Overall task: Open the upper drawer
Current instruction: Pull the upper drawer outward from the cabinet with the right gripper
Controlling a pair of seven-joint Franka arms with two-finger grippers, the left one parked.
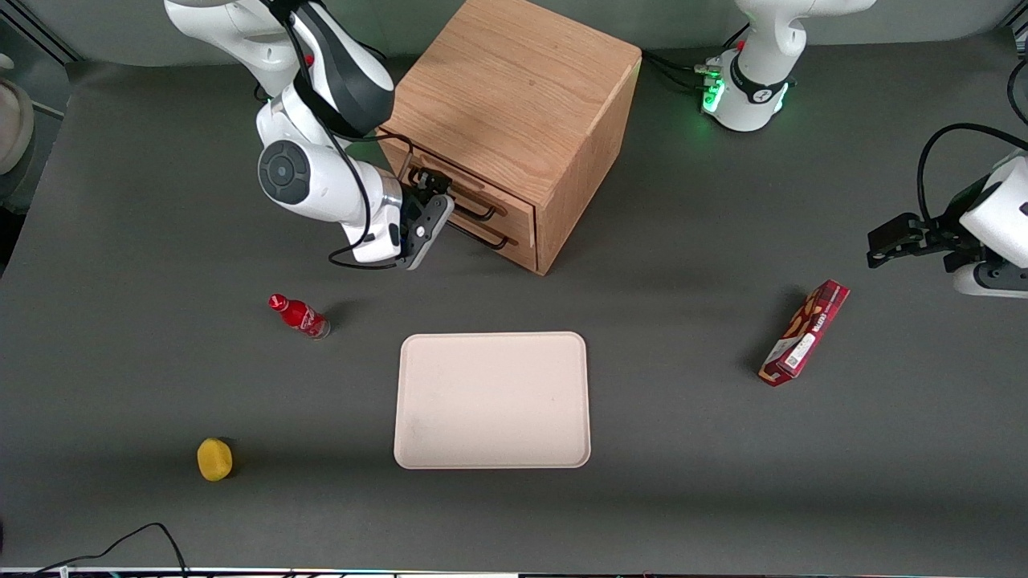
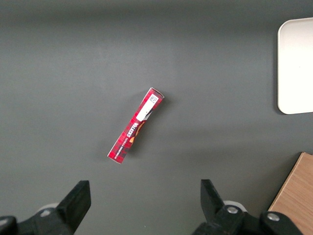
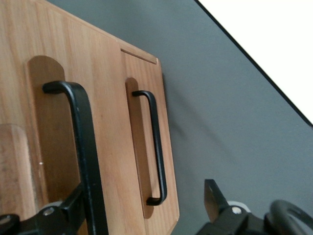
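The oak cabinet (image 1: 514, 88) stands toward the working arm's end of the table. Its upper drawer (image 1: 474, 191) has a long black wire handle (image 1: 472, 210). No tray body shows and the front looks in line with the cabinet. The bottom drawer's handle (image 1: 487, 238) is just below. My right gripper (image 1: 430, 202) is right in front of the upper drawer, at the end of its handle. In the right wrist view the gripper (image 3: 144, 196) is open. The upper handle (image 3: 83, 147) runs between the fingers, close to one finger (image 3: 73, 205). The bottom drawer's handle (image 3: 156, 142) is farther off.
A red bottle (image 1: 299, 315) lies nearer the camera than the gripper. A beige tray (image 1: 491, 400) sits mid-table. A yellow object (image 1: 214, 459) lies near the front edge. A red box (image 1: 805, 331) lies toward the parked arm's end, also in the left wrist view (image 2: 135, 126).
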